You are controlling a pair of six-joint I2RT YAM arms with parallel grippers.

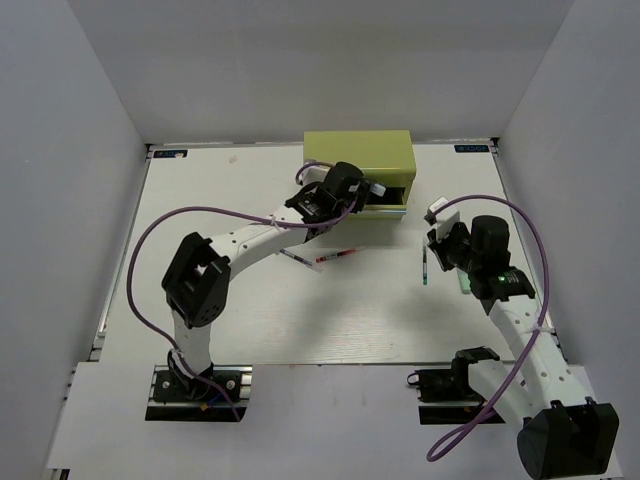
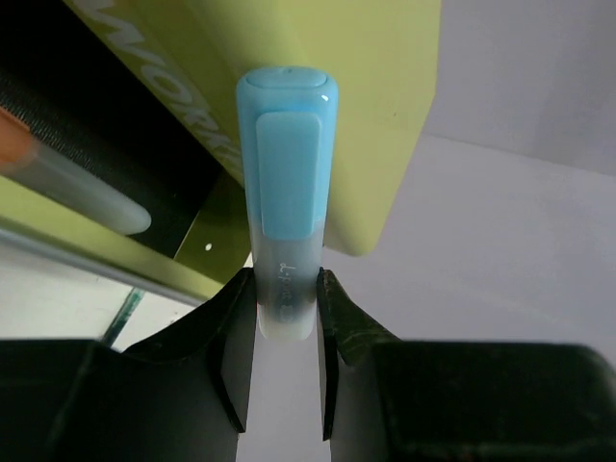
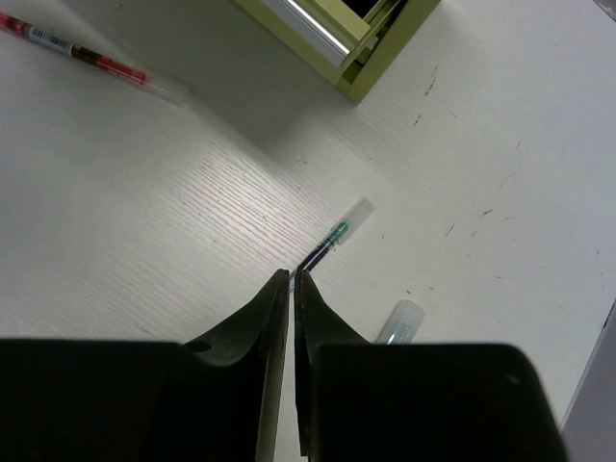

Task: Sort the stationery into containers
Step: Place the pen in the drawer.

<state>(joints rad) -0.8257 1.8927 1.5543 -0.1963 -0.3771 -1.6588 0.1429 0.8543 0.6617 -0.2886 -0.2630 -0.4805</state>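
The olive-green cabinet [image 1: 360, 158] stands at the back with one front drawer [image 2: 144, 207] pulled open; an orange marker [image 2: 67, 183] lies inside. My left gripper [image 1: 378, 190] is at the drawer front, shut [image 2: 287, 289] on the light blue piece [image 2: 286, 183], held upright over the drawer's corner. My right gripper [image 1: 433, 246] is shut [image 3: 292, 277] on nothing, near the dark thin pen [image 3: 337, 234], which lies on the table [image 1: 425, 266]. The red-and-white pen [image 1: 336, 257] lies mid-table and shows in the right wrist view [image 3: 82, 53]. The pale green marker [image 3: 399, 322] lies beside my right gripper.
Another thin dark stick [image 1: 296, 258] lies just left of the red-and-white pen. The cabinet's corner [image 3: 346, 43] is ahead of the right gripper. White walls enclose the table on three sides. Purple cables loop off both arms.
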